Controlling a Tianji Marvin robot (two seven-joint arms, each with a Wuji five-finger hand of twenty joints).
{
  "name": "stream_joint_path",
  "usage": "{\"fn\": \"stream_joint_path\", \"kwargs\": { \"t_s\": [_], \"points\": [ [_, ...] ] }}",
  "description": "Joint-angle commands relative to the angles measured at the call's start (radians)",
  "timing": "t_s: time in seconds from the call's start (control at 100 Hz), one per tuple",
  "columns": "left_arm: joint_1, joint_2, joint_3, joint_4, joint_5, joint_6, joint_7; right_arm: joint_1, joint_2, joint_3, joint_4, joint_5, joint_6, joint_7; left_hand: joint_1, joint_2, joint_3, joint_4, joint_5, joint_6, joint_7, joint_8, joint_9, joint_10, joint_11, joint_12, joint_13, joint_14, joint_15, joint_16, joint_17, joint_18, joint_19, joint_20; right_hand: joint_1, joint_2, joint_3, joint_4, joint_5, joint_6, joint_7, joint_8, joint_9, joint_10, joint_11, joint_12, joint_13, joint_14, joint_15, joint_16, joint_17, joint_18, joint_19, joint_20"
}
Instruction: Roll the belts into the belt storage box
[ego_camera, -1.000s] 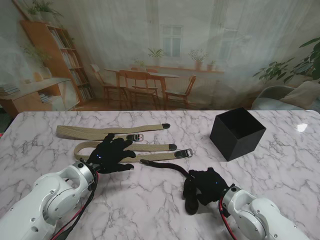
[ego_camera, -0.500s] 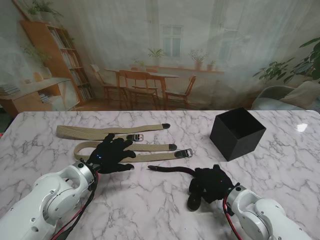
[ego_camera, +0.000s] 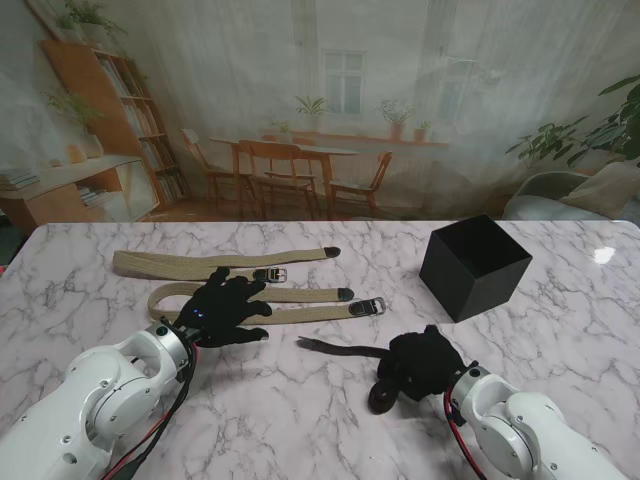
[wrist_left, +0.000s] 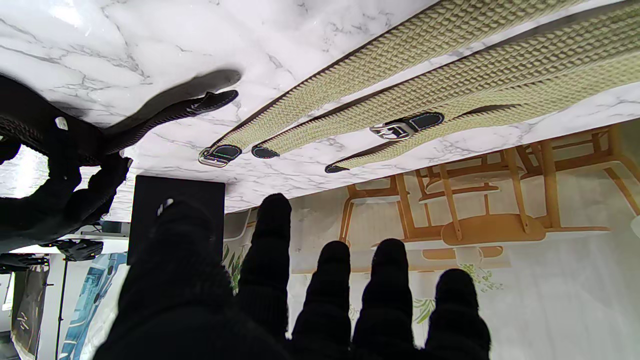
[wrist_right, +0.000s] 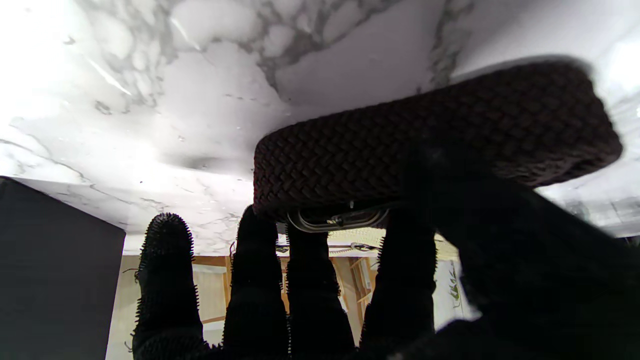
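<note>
Left of the open black storage box (ego_camera: 473, 266), two beige woven belts (ego_camera: 300, 296) lie flat, folded lengthwise. Nearer me than the box, a dark woven belt (ego_camera: 345, 350) lies partly coiled.

Left arm reaching in from my near left, white forearm angling toward table centre. Left hand (ego_camera: 226, 310) hovering palm down, fingers (wrist_left: 327, 295) spreading apart, gripping nothing. Right arm coming in from near right corner. Right hand (ego_camera: 420, 366) curling, fingers (wrist_right: 255, 280) and thumb closing around dark belt (wrist_right: 430, 135), palm facing down.
</note>
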Motion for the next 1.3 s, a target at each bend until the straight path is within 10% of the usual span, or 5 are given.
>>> {"fn": "stream_joint_path", "kwargs": {
  "t_s": [0.0,0.34,0.75,1.03,1.29],
  "points": [
    [-0.001,0.0,0.003,-0.001,-0.002,0.0,-0.015,-0.002,-0.005,-0.007,0.029,0.006,-0.01,-0.016,-0.014,0.04,-0.015,-0.003,0.021,0.006,0.007,0.008,-0.001,0.004,-0.007,0.009,-0.024,-0.008,-0.026,0.007,-0.013,0.039,-0.043,0.01,-0.038,0.086,-0.033,-0.027,0.122,0.173,0.556,0.053,0.098,-0.123,0.138,0.045,0.04,-0.026,0.046,0.014,-0.017,-0.008,-0.011,-0.019],
    [0.0,-0.001,0.003,0.0,-0.001,0.001,-0.013,0.018,-0.02,-0.029,0.089,0.022,-0.04,-0.185,-0.013,0.042,-0.014,-0.003,0.021,0.007,0.007,0.008,-0.001,0.003,-0.007,0.009,-0.023,-0.009,-0.026,0.007,-0.013,0.039,-0.043,0.01,-0.015,0.104,-0.07,-0.035,0.075,0.138,0.592,0.046,0.294,-0.104,0.303,0.183,0.271,-0.04,0.149,0.107,0.034,-0.001,-0.005,-0.024],
    [-0.002,0.0,0.005,-0.001,-0.003,0.001,-0.021,0.032,-0.014,-0.056,0.111,-0.005,-0.02,-0.188,-0.016,0.042,-0.016,-0.003,0.021,0.006,0.007,0.008,-0.002,0.003,-0.007,0.009,-0.022,-0.007,-0.026,0.008,-0.013,0.039,-0.043,0.01,0.013,0.1,-0.07,-0.043,0.067,0.184,0.611,0.022,0.063,-0.001,0.111,0.033,0.319,-0.014,0.131,0.119,0.2,-0.041,0.156,0.055],
    [-0.002,0.0,0.004,0.0,-0.001,0.001,-0.017,0.046,-0.02,-0.07,0.135,0.005,-0.039,-0.251,-0.015,0.042,-0.015,-0.003,0.022,0.005,0.007,0.008,-0.001,0.003,-0.007,0.009,-0.022,-0.009,-0.026,0.008,-0.013,0.04,-0.043,0.01,0.058,0.108,-0.108,-0.068,0.016,0.131,0.609,0.045,0.38,-0.084,0.233,0.081,0.582,-0.088,0.331,0.255,0.354,-0.128,0.316,0.165],
    [-0.001,0.0,0.004,0.0,0.001,0.001,-0.017,0.058,-0.023,-0.081,0.167,0.011,-0.077,-0.304,-0.014,0.041,-0.015,-0.003,0.021,0.005,0.007,0.008,-0.001,0.003,-0.007,0.009,-0.021,-0.008,-0.026,0.008,-0.013,0.04,-0.043,0.01,0.208,0.119,-0.085,-0.052,-0.273,-0.057,0.309,0.258,0.462,-0.172,0.221,0.104,0.598,-0.123,0.354,0.297,0.332,-0.123,0.293,0.185]
  ]
}}
